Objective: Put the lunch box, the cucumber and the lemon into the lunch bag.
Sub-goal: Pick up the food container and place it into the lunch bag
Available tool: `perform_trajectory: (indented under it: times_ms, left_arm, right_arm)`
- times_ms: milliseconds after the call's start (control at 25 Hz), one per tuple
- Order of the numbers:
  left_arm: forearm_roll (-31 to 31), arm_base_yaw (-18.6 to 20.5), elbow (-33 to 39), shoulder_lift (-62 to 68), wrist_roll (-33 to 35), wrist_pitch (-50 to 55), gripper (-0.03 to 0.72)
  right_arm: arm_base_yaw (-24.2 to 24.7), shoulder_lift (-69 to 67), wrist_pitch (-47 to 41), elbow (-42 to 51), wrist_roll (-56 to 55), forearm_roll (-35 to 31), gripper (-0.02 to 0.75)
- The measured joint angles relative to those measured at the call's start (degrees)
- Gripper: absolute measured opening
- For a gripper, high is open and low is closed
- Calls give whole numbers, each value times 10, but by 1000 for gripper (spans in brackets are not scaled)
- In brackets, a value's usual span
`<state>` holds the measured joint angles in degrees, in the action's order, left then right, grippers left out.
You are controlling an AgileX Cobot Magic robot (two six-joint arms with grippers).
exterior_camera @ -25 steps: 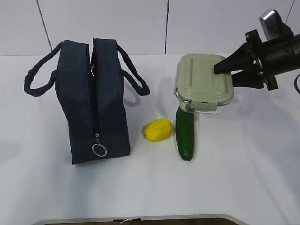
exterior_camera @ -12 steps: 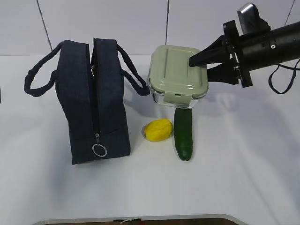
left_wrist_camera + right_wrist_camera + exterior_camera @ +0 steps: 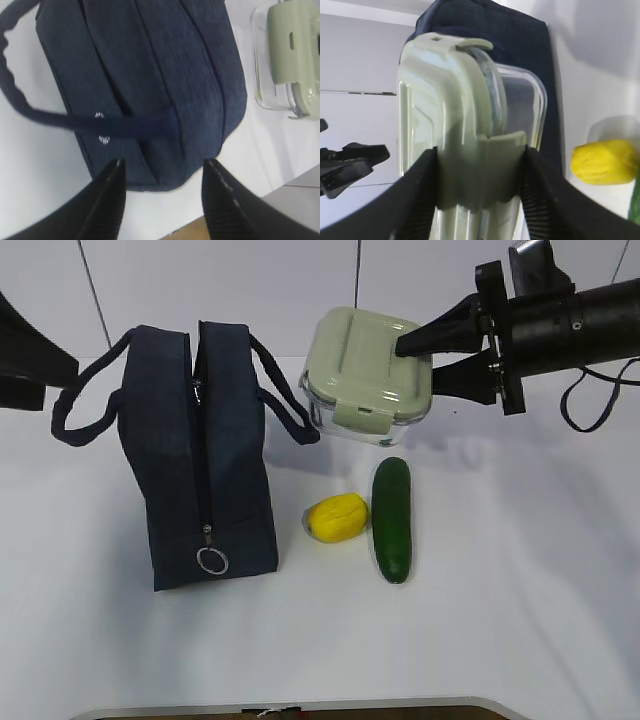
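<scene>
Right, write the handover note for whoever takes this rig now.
Right gripper: shut on the lunch box, held in the air beside the lunch bag.
Left gripper: open, empty, hovering by the bag's far side.
Lemon and cucumber: side by side on the table, right of the bag.
Done: lunch box lifted.
Left: nothing is in the bag yet; put in the box, then cucumber and lemon.

Slanted frontal exterior view; close wrist views, all sharing lunch bag (image 3: pixel 200 455) and lunch box (image 3: pixel 368 375).
</scene>
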<state>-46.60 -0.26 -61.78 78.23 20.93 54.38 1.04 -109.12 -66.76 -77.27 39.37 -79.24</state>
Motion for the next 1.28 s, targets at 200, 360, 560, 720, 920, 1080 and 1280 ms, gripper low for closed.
perform_trajectory:
  times_ms: [200,360,560,720,920,1080,1280]
  left_arm:
    - [-34,0,-55,67,7,17,351]
    - [-46,0,-71,104,12,25,347]
    - [-52,0,-71,133,15,25,348]
    - [-87,0,-71,143,32,25,365]
    - [-99,0,-71,150,38,24,393]
    - [-126,0,-75,176,47,26,401]
    - [-150,-1,-90,201,53,42,400]
  right_arm:
    - [-12,0,1,0,6,-34,373]
    - [-29,0,1,-20,6,-35,373]
    - [-43,0,0,-75,2,-35,373]
    - [-46,0,-3,-102,-6,-35,373]
    - [-48,0,-3,-106,-12,-35,373]
    - [-68,0,-3,-105,-12,-34,373]
    - [-90,0,-5,-105,-12,-34,373]
